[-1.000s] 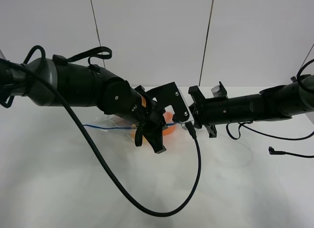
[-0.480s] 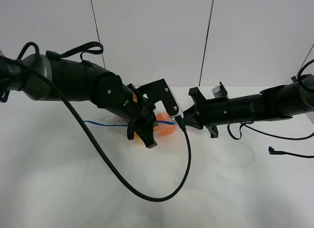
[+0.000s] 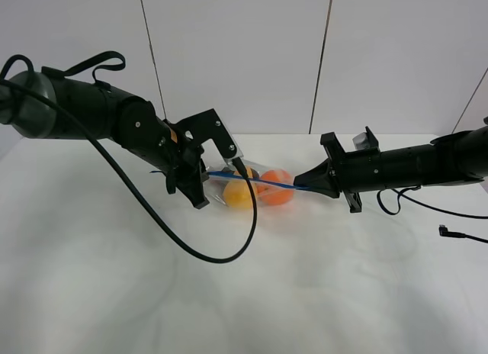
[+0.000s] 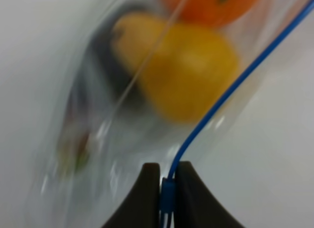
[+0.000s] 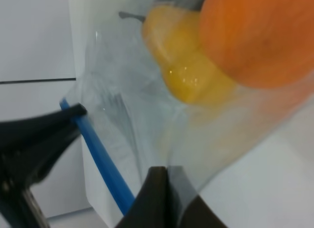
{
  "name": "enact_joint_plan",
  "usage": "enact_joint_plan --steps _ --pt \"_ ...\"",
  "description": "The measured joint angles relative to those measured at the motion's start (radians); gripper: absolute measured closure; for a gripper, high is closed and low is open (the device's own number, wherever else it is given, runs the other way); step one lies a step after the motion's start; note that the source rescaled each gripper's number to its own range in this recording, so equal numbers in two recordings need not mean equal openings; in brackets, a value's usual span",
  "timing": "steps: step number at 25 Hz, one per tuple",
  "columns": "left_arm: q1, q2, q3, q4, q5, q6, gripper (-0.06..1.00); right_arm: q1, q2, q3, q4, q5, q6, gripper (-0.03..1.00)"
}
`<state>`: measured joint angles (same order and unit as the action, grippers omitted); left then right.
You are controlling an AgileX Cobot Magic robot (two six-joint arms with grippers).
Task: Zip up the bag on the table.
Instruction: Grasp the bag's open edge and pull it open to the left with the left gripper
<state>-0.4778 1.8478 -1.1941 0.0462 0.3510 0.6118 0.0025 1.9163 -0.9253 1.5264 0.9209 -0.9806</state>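
The clear plastic bag (image 3: 255,190) lies on the white table (image 3: 229,300), stretched between my two grippers. It holds a yellow pear (image 3: 239,193), an orange (image 3: 275,188) and a dark item (image 4: 100,56). Its blue seal strip (image 3: 252,181) runs taut from one gripper to the other. My left gripper (image 3: 204,178) is shut on the strip short of its left end, with the strip (image 4: 216,98) pinched between the fingers (image 4: 144,188). My right gripper (image 3: 299,186) is shut on the bag's right edge, where the wrist view shows the plastic (image 5: 147,115) pinched between its fingertips (image 5: 157,193).
A black cable (image 3: 221,256) loops from the left arm onto the table in front of the bag. A thin cable with a plug (image 3: 444,230) lies at the right. A white panelled wall (image 3: 244,56) stands behind the table.
My left gripper has slid leftward along the blue strip, away from the right gripper. The right gripper has drawn back to the right. The fruit now shows between them.
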Motion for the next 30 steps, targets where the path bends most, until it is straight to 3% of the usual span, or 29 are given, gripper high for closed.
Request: enact_joint_plan --steps 13,30 --pt "0.173 0.000 0.000 -0.005 0.023 0.003 0.94 -0.002 0.000 -0.001 -0.002 0.018 0.000 0.97" --pt "0.209 0.000 0.000 0.037 0.027 0.001 0.94 -0.003 0.000 -0.002 -0.009 0.012 0.000 0.97"
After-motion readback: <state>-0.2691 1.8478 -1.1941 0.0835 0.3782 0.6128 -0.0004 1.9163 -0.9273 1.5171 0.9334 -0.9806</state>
